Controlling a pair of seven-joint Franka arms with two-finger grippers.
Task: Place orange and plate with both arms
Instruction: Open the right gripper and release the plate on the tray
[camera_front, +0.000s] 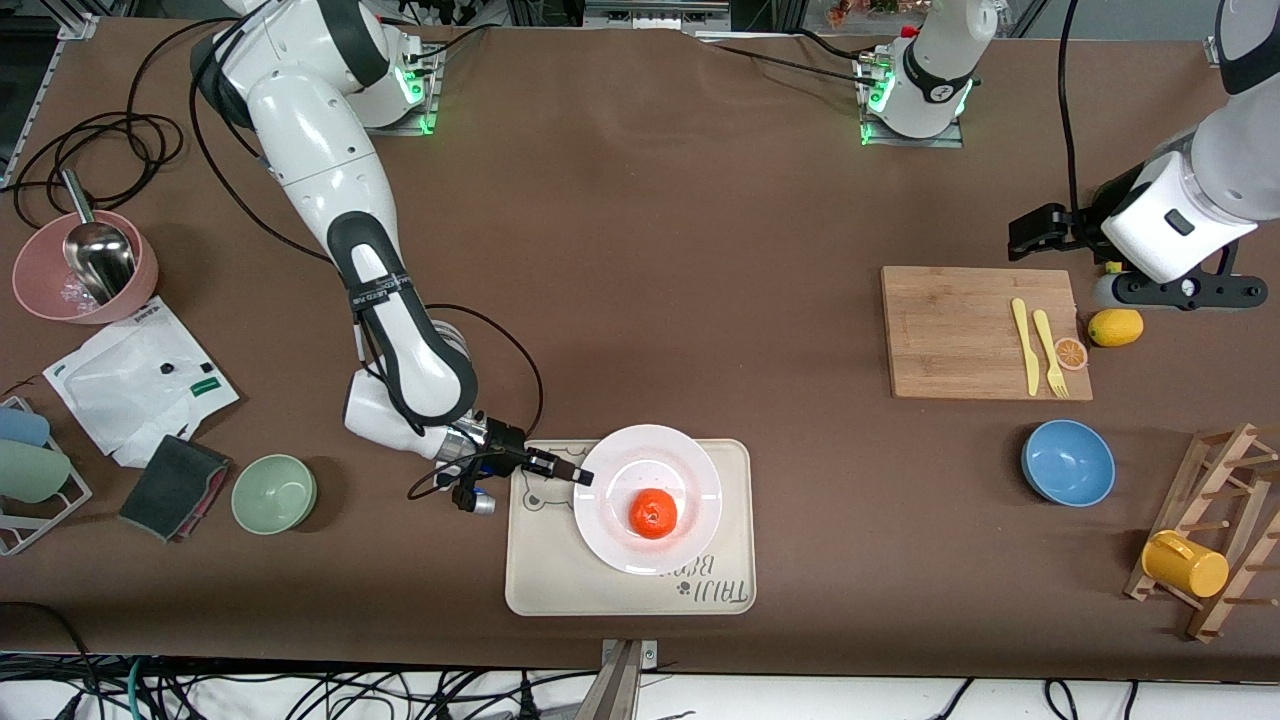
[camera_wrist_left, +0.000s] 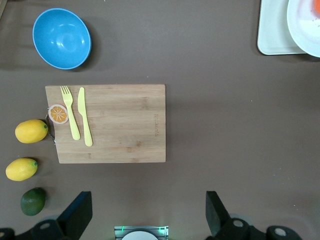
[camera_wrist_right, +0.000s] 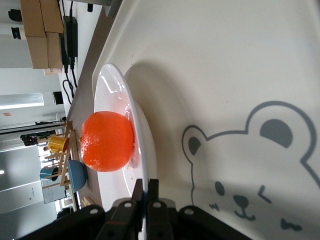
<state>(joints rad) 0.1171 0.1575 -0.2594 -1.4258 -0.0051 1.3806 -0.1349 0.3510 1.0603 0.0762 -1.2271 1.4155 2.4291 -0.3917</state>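
The white plate (camera_front: 640, 450) lies on the beige bear tray (camera_front: 540, 570) near the front camera's edge of the table. The orange (camera_front: 653, 513) sits on the plate. My right gripper (camera_front: 575, 473) is shut on the plate's rim at the side toward the right arm's end. In the right wrist view, the jaws (camera_wrist_right: 146, 184) pinch the rim, with the plate (camera_wrist_right: 112, 95) and orange (camera_wrist_right: 106, 141) just past them. My left gripper (camera_front: 1030, 232) is open and empty, up over the table by the cutting board; it also shows in the left wrist view (camera_wrist_left: 146, 215).
A wooden cutting board (camera_front: 960, 330) holds a yellow knife, a fork and an orange slice, with a lemon (camera_front: 1115, 327) beside it. A blue bowl (camera_front: 1068, 462), a rack with a yellow mug (camera_front: 1185, 563), a green bowl (camera_front: 274, 492) and a pink bowl (camera_front: 85, 270) stand around.
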